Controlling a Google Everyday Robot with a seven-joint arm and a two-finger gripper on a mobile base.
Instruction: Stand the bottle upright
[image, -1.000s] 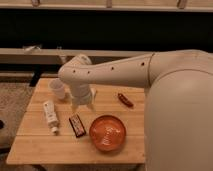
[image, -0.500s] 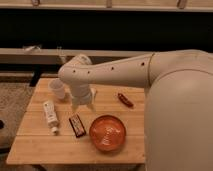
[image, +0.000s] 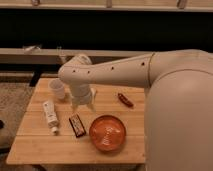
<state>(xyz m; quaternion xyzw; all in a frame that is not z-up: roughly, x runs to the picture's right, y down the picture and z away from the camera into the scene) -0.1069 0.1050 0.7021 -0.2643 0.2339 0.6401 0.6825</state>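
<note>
The slim white bottle (image: 50, 116) lies flat on the left part of the wooden table (image: 45, 145), its cap pointing toward the front edge. My gripper (image: 82, 106) hangs over the table's middle, to the right of the bottle and apart from it, well above the dark snack bar (image: 76, 125). It holds nothing that I can see.
A white cup (image: 57, 89) stands at the back left. An orange bowl (image: 107, 133) sits front centre-right. A small red object (image: 125, 100) lies at the back right. My large white arm fills the right side of the view.
</note>
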